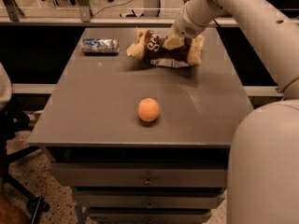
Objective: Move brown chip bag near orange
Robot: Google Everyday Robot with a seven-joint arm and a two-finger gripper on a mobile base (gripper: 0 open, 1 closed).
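Gripper (171, 44) at far counter (103, 92), fingers clamped on brown chip bag (152, 45). Crinkly film may slip, and the bag could bump the orange (148, 109), well nearer than fingers.

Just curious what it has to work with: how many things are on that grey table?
3: a silver-blue can at the far left, the brown chip bag at the far middle, gripped by the pincer, and an orange nearer the front.

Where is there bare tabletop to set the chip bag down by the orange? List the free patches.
Bare table lies all round the orange: one patch on the can's side, another on the arm's side, and the middle strip between orange and chip bag. The back edge is crowded: can, bag and the gripper shut on it.
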